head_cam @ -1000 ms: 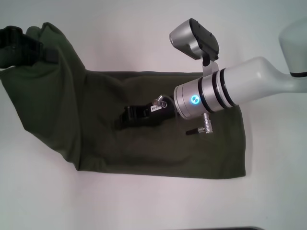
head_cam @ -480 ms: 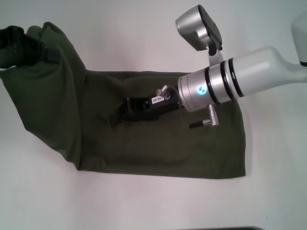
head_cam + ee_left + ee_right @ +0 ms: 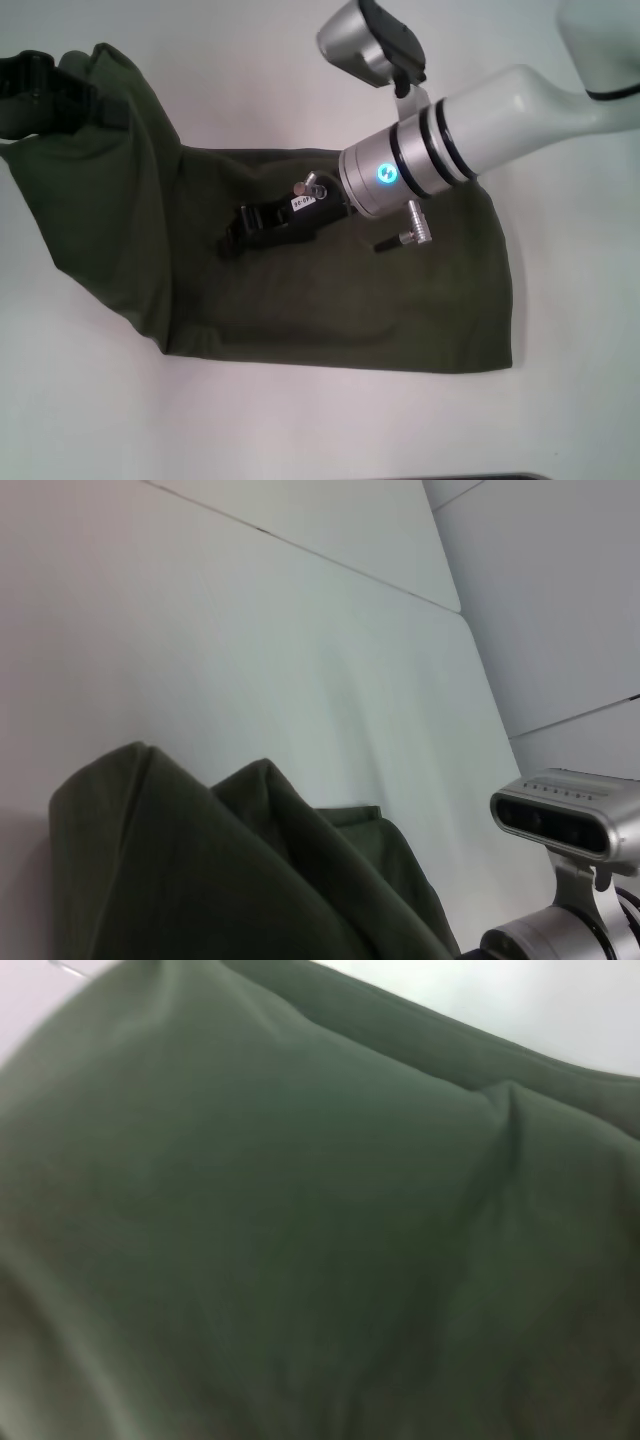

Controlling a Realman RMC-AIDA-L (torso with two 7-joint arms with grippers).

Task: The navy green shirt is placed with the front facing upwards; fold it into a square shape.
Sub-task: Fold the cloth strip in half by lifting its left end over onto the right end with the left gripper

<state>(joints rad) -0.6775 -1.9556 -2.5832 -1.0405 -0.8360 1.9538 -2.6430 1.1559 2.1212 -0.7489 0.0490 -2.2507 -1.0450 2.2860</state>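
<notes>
while low over the navy green shirt (image 3: 330,300), right gripper (image 3: 232,238) angled leftward

The navy green shirt (image 3: 300,300) is soft matt cloth on a smooth matt white table (image 3: 300,420).

The table (image 3: 250,60) is plain white. The shirt (image 3: 300,320) lies directly on it, a long dark olive band spread across its middle, folded with smooth fabric on top. The shirt's right end lies flat, its edge square. Its left end rises off the table toward the far left corner, bunched into folds. Bare table surrounds the shirt on the far, near and right sides.
</notes>
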